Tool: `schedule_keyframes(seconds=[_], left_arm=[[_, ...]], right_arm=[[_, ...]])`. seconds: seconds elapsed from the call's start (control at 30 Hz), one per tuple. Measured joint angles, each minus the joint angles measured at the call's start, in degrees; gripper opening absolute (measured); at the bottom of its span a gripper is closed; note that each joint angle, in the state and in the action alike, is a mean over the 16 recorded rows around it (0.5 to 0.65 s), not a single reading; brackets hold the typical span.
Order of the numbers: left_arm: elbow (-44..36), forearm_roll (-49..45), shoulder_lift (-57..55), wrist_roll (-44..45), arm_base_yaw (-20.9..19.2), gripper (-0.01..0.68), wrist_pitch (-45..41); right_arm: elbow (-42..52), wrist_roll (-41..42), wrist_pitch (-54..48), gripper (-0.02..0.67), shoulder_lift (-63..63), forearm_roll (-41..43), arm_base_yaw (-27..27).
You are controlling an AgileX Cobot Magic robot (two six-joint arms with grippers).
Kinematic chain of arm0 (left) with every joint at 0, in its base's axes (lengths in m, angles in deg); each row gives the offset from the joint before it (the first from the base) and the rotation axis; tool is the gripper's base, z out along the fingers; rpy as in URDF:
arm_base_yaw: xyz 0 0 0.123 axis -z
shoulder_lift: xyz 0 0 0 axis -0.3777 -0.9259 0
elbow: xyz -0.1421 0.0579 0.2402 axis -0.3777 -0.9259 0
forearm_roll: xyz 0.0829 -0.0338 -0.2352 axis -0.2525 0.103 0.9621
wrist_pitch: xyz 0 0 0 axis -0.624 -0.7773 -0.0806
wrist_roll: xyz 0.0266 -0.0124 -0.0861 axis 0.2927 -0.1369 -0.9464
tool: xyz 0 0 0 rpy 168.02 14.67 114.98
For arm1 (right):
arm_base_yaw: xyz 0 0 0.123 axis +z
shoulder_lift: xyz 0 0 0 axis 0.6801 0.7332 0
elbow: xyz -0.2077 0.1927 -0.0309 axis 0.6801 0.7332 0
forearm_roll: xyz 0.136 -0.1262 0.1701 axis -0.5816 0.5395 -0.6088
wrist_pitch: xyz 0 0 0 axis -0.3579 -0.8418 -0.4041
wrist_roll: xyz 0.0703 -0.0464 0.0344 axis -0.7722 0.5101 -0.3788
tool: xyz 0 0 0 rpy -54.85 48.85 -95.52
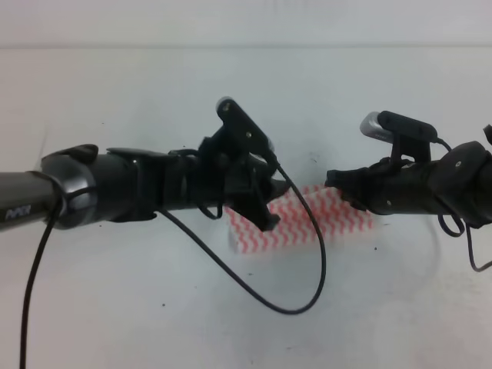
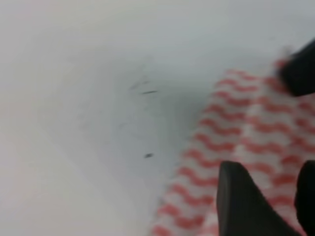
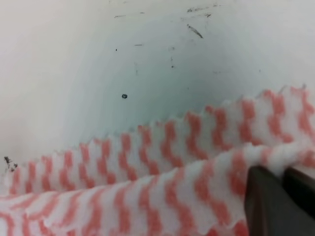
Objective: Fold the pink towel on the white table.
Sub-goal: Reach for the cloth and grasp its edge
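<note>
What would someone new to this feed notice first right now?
First, the pink towel, the only colour in view, lying mid-table between two black arms on the white table. The right gripper pinches a raised fold of the towel's edge. The left gripper hovers over the towel's other end, and its loose black cable loops across the table.

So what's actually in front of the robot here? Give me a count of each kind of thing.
Towels: 1, the pink towel
Tables: 1, the white table
Grippers: 2, left gripper and right gripper
Total: 4
</note>
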Motion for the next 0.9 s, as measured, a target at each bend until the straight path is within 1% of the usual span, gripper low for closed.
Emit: schedule_keyframes(seconds=[0.17, 0.37, 0.5, 0.9], left_arm=[[-0.58, -1.82, -1.28, -0.24, 0.00, 0.147, -6.66], [-0.84, -3.00, -3.70, 0.07, 0.00, 0.102, -9.94], [-0.81, -2.78, -5.27, 0.77, 0.00, 0.091, -10.17], [-0.71, -0.53, -8.36, 4.43, 0.00, 0.087, -9.46]], right_arm=[[0.02, -0.01, -0.05, -0.016, -0.04, -0.06, 0.00], [0.01, -0.01, -0.15, -0.016, -0.07, -0.16, 0.00], [-0.01, 0.00, -0.21, -0.016, -0.14, -0.21, -0.01], [-0.02, 0.01, -0.24, -0.016, -0.14, -0.25, -0.01]])
